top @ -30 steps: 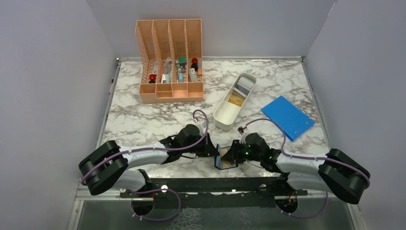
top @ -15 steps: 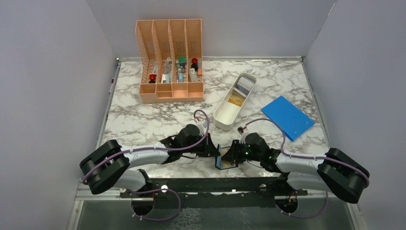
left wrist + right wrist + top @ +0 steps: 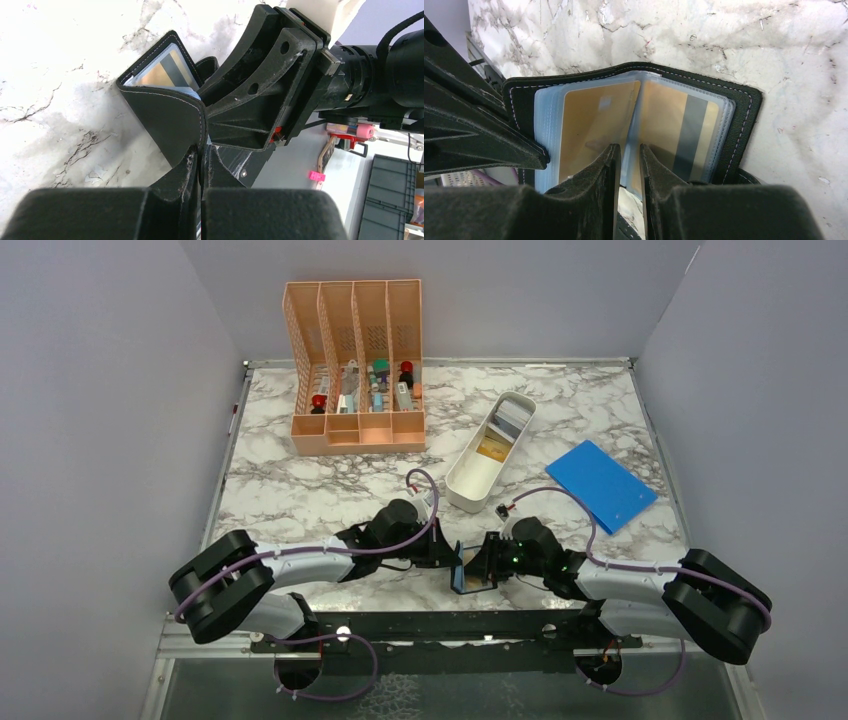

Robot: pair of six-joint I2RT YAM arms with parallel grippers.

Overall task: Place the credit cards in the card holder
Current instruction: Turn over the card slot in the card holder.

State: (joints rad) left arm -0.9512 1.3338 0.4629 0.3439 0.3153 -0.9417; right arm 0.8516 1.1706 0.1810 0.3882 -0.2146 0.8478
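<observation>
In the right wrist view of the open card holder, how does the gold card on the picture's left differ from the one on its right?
The left-hand card shows plain gold with a small pale chip-like mark; the right-hand card carries a dark stripe. The left-hand card lies left of the fold, the right-hand card on the facing page, angled toward it. Both are gold and sit in clear sleeves of the black card holder.

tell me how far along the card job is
Done: two gold cards sit in the clear sleeves of the open wallet. In hand: the left gripper is clamped on the wallet's cover, and the right gripper is part open at the fold, holding nothing. Left: other cards lie in the white tray, so it looks partway.
</observation>
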